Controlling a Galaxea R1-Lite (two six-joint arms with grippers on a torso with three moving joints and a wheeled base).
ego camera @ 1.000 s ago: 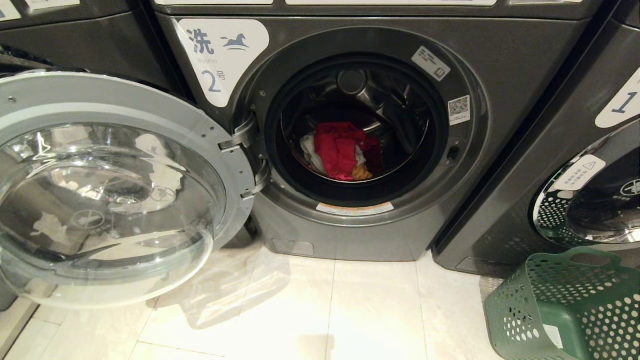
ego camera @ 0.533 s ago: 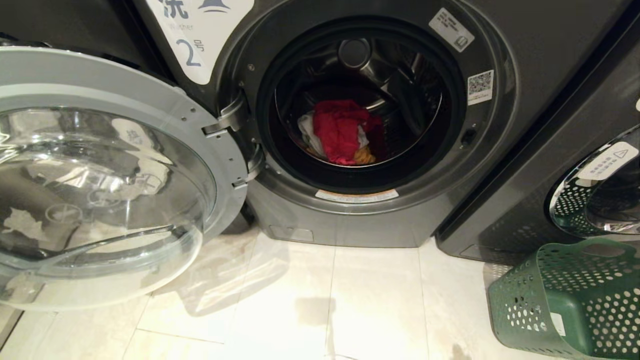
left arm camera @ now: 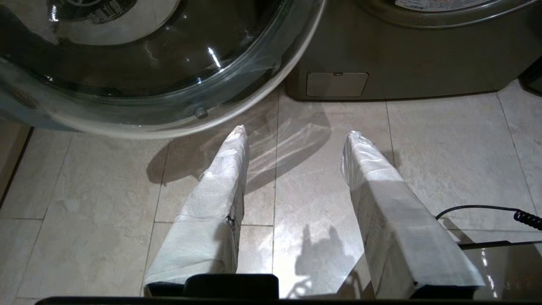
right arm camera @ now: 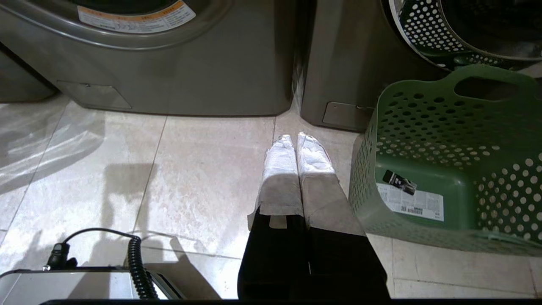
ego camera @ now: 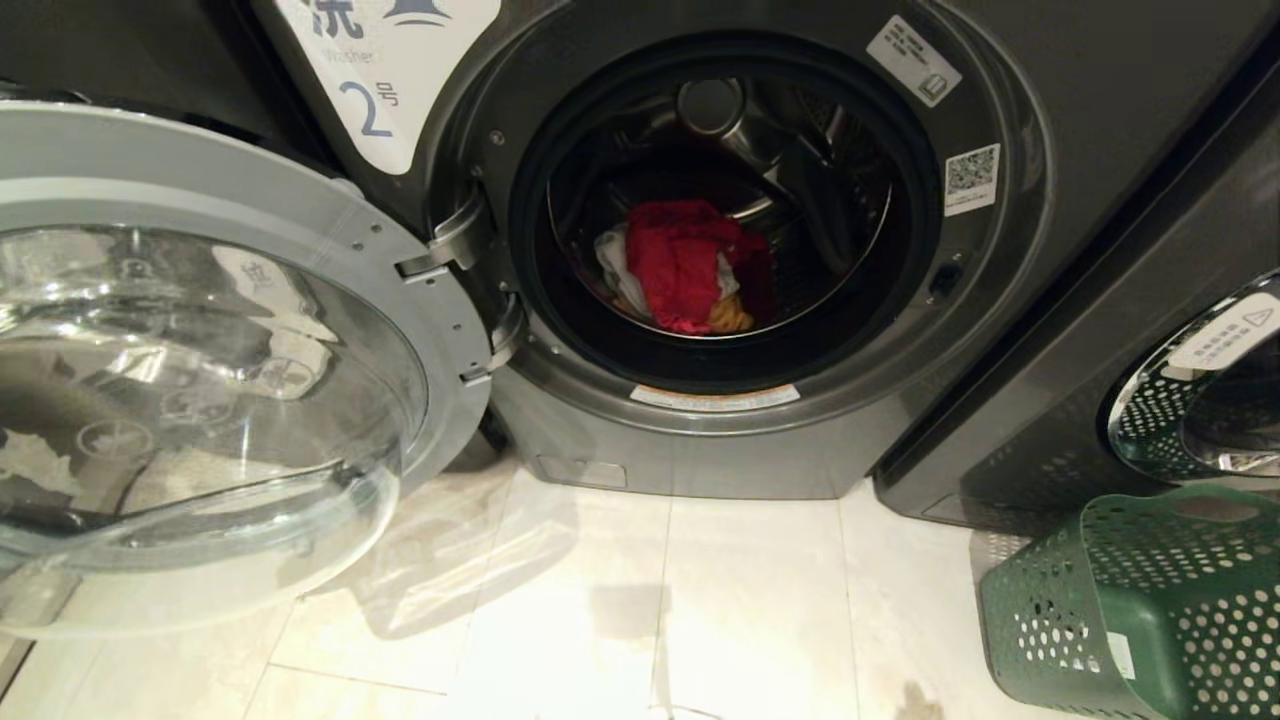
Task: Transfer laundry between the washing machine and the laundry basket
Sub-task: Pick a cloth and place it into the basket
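Observation:
The washing machine [ego camera: 700, 450] marked 2 stands straight ahead with its round glass door [ego camera: 200, 350] swung wide open to the left. The laundry [ego camera: 685, 265] lies low in the drum: a red garment on top, white cloth beside it, a small yellow-orange piece at its lower edge. The green laundry basket [ego camera: 1150, 620] stands on the floor at the lower right, tilted, with a white label and a small black item showing inside it. Neither arm shows in the head view. My left gripper [left arm camera: 296, 133] hangs open over the tiles below the door, holding nothing. My right gripper [right arm camera: 296, 137] is shut and empty, just left of the basket [right arm camera: 444, 140].
A like machine [ego camera: 1190, 400] stands to the right with its door closed, the basket just before it. The open door juts far out over the pale tiled floor [ego camera: 700, 600] on the left. A coiled black cable [right arm camera: 135, 258] lies beside my base.
The whole head view has shifted: the camera has come nearer and tipped down, so the drum opening looks larger and the label sits higher. Laundry, door and basket have not moved.

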